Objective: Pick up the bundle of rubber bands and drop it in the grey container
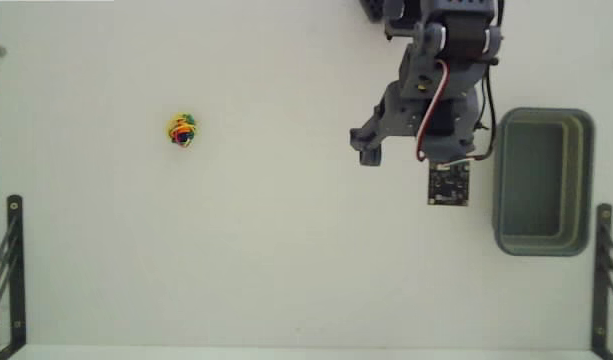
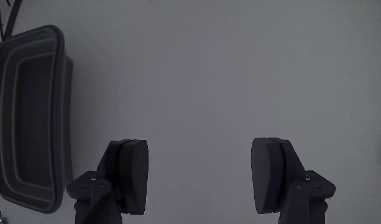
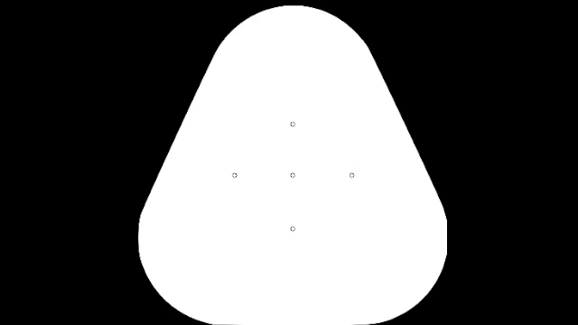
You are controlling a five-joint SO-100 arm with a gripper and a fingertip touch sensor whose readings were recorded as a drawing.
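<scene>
Rubber band bundle (image 1: 182,130) alone on table, tool (image 2: 202,177) spread wide, empty, beside grey container (image 2: 30,118)

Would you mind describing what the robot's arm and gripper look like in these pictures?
The arm is built of blue-grey plastic parts around black servo blocks, with a red wire and a black cable looping down it. A small black camera board hangs near its wrist. The gripper has two dark, flat, rounded-rectangular fingers.

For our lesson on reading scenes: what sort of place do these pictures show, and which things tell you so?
Probably a tabletop robot practice rig rather than a home or factory: a plain white table, a small arm with its gripper open, and only a bundle of rubber bands and a grey container set out.
</scene>
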